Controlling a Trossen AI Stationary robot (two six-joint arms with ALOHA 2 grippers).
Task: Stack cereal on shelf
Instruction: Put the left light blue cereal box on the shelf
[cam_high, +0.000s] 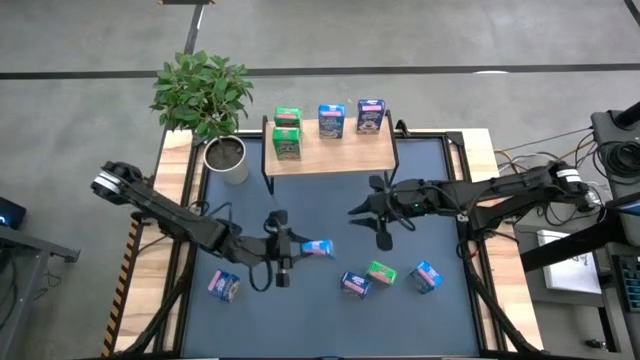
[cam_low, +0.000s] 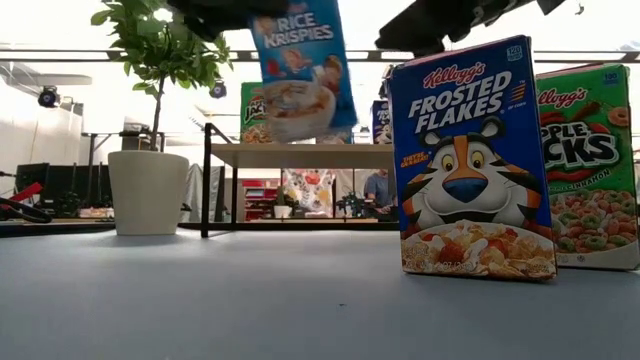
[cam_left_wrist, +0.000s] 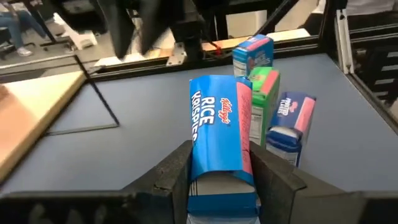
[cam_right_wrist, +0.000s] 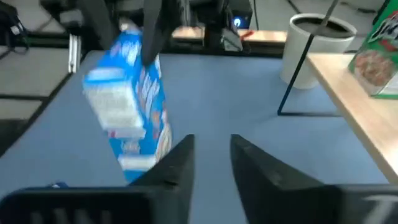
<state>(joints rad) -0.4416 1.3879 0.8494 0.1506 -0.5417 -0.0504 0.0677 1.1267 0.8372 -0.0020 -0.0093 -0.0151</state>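
My left gripper (cam_high: 285, 250) is shut on a blue Rice Krispies cereal box (cam_left_wrist: 217, 127), raised above the tabletop in front of the shelf (cam_high: 330, 152). The light-wood shelf carries two green boxes (cam_high: 287, 132), a blue one (cam_high: 331, 120) and a blue-purple one (cam_high: 370, 116), all standing on its board. My right gripper (cam_high: 380, 212) is open and empty, just in front of the shelf's right part. More boxes stand on the table: one near left (cam_high: 223, 287), and a blue (cam_high: 355, 284), a green (cam_high: 381, 272) and a blue one (cam_high: 427, 276) near right. My left gripper pinches the Rice Krispies box between its two fingers (cam_left_wrist: 174, 177), on two opposite faces at one end (cam_left_wrist: 219, 180). In the low view the box (cam_low: 300, 70) hangs below the gripper, a little tilted, label upright, clear of the table.
A potted plant (cam_high: 225, 155) stands at the shelf's left end. In the low view a Frosted Flakes box (cam_low: 470, 160) and an Apple Jacks box (cam_low: 590, 165) stand close to the camera. Bare tabletop (cam_high: 330, 215) lies between the grippers and the shelf.
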